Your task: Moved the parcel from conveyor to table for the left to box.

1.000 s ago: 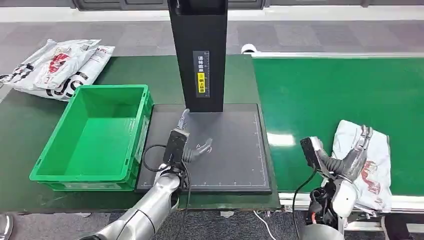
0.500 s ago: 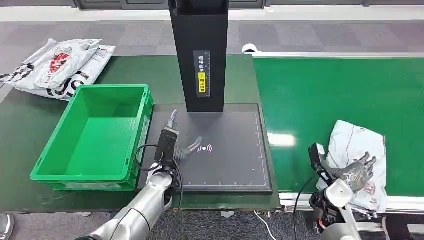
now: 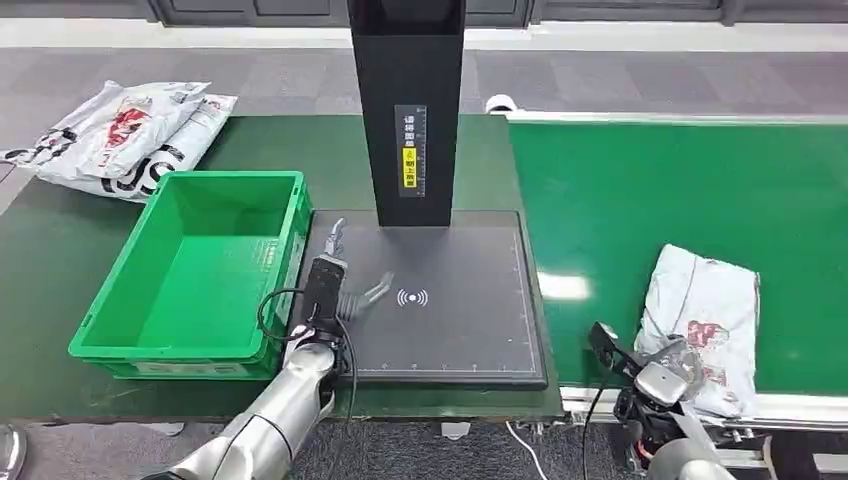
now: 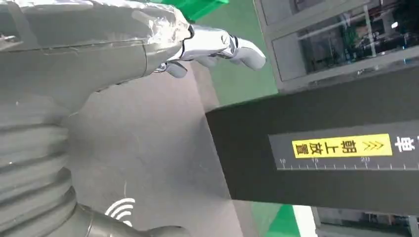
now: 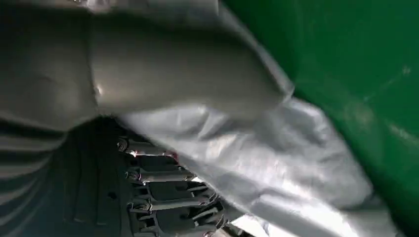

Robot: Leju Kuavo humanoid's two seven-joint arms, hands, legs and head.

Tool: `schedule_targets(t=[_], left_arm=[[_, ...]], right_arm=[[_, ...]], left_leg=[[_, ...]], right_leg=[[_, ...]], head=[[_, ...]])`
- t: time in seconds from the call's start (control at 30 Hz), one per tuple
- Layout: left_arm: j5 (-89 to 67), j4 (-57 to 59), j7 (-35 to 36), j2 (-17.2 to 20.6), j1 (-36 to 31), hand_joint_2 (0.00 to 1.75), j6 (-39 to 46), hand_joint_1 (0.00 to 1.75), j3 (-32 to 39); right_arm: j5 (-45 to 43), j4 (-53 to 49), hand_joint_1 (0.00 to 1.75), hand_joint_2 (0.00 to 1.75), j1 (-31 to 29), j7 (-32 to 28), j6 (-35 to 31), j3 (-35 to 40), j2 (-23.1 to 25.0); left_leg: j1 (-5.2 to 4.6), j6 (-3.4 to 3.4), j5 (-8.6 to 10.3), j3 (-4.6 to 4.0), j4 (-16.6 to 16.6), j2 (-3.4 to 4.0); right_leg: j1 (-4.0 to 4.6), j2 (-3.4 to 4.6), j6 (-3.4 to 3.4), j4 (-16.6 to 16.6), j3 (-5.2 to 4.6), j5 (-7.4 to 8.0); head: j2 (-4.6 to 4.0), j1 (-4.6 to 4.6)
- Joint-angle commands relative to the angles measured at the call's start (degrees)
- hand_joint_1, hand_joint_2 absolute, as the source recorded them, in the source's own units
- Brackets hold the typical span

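1. The parcel [image 3: 700, 325], a crumpled white bag with a red print, lies on the green conveyor [image 3: 640, 190], at its near edge and on the right side.
2. The right hand [image 3: 668, 362] is at the parcel's near corner. In the right wrist view its thumb lies over the plastic and the dark fingers [image 5: 163, 192] sit under it, so the hand grips the parcel's edge.
3. The left hand [image 3: 345, 280] hovers over the left part of the black pad [image 3: 470, 320], fingers spread and holding nothing. The left wrist view shows its fingers [image 4: 217, 47] stretched out and apart above the grey pad surface.
4. The pad lies on the dark green tabletop [image 3: 250, 140], just left of the conveyor, with a white wireless mark [image 3: 412, 297] near the left hand.
5. A black column [image 3: 407, 110] rises from the pad's far edge, bearing a yellow label [image 3: 408, 165] and a ruled scale.
6. An open green crate [image 3: 200, 265] stands just beside the pad on its left, with no parcel in it.
7. Two more white bags [image 3: 125, 135] lie stacked at the tabletop's far left corner, close behind the crate.
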Motion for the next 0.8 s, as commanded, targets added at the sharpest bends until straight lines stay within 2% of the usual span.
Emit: schedule_targets(t=[0.03,0.4,0.43,0.5,0.53,0.57,0.6,0.67,0.7,0.77,0.8], left_arm=[[-0.1,0.9,0.2,1.8,-0.8,1.75,0.1,0.0,3.9],[-0.1,0.7,0.2,1.9,-0.8,1.75,0.1,0.0,3.9],[-0.2,0.6,0.2,1.8,-0.8,1.75,0.4,0.0,3.9],[-0.2,-0.6,0.2,2.3,0.0,1.75,2.1,0.0,4.4],[-0.2,-0.9,0.2,2.5,0.1,1.75,2.6,0.0,4.6],[-0.4,-1.0,0.2,2.8,0.2,1.75,3.2,0.0,4.8],[-0.7,-0.5,0.2,3.0,0.0,1.75,3.8,0.0,5.0],[-1.5,0.9,0.2,2.9,-0.8,1.75,4.9,0.0,5.1],[-2.0,2.1,0.2,2.8,-1.5,1.75,5.6,0.0,5.1],[-3.9,5.8,0.2,2.5,-3.8,1.75,7.6,0.0,4.9],[-4.3,6.6,0.2,2.5,-4.6,1.75,8.0,0.0,5.0]], right_arm=[[-0.1,5.0,1.75,1.75,-0.4,-2.4,-3.4,-1.7,0.1],[-0.1,4.9,1.75,1.75,-0.5,-2.8,-4.1,-1.9,0.3],[0.1,4.5,1.75,1.75,-0.4,-3.8,-7.5,-2.2,0.5],[-0.6,3.5,1.75,1.75,-2.1,-9.8,-21.6,-3.9,1.8],[-0.8,3.0,1.75,1.75,-2.8,-11.7,-25.0,-4.0,2.3],[-2.5,-5.8,1.75,1.75,-2.3,-16.9,-27.2,-5.5,4.1],[-2.5,-14.1,1.75,1.75,-1.4,-21.0,-27.2,-7.3,6.1],[-4.8,-27.8,1.75,1.75,-1.0,-33.0,-27.2,-11.7,10.2],[-7.2,-32.4,1.75,1.75,-1.3,-40.4,-27.2,-14.2,12.6],[-7.9,-37.5,1.75,1.75,-2.6,-50.8,-27.2,-17.3,17.9],[-7.6,-38.7,1.75,1.75,-2.6,-52.6,-27.2,-16.7,19.3]], left_leg=[[0.02,0.04,0.12,-0.13,-0.1,0.07],[0.0,0.03,0.08,-0.06,-0.1,0.11],[0.0,0.02,0.1,-0.07,-0.1,0.14],[0.03,-0.02,0.03,-0.09,0.0,0.15],[0.02,-0.02,-0.02,-0.1,0.0,0.17],[0.0,-0.02,0.02,-0.12,0.0,0.28],[-0.01,-0.02,-0.01,-0.2,0.0,0.34],[-0.08,-0.04,-0.01,-0.4,0.0,0.82],[-0.07,-0.05,-0.01,-0.54,0.1,0.73],[-0.11,-0.1,0.0,-0.6,0.1,0.87],[-0.06,-0.13,0.02,-0.63,0.1,0.74]], right_leg=[[0.03,-0.02,-0.02,-0.2,0.0,0.15],[0.04,0.05,-0.03,-0.2,0.0,0.19],[0.03,0.07,-0.04,-0.2,-0.03,0.2],[0.05,0.09,-0.06,-0.1,-0.05,0.16],[0.04,0.15,-0.04,0.0,-0.07,0.13],[0.02,0.23,-0.06,-0.1,-0.12,0.18],[0.0,0.32,-0.04,0.0,-0.21,0.17],[-0.07,0.74,-0.09,0.1,-0.61,0.28],[-0.07,0.67,-0.13,0.2,-0.73,0.31],[-0.1,0.76,-0.19,0.3,-0.87,0.33],[-0.06,0.66,-0.19,0.3,-0.89,0.31]], head=[[0.02,0.02],[0.02,0.0],[0.02,0.0],[0.02,0.0],[0.0,0.0],[0.02,0.0],[0.02,0.02],[0.0,0.02],[0.02,0.02],[0.02,0.02],[0.0,0.02]])
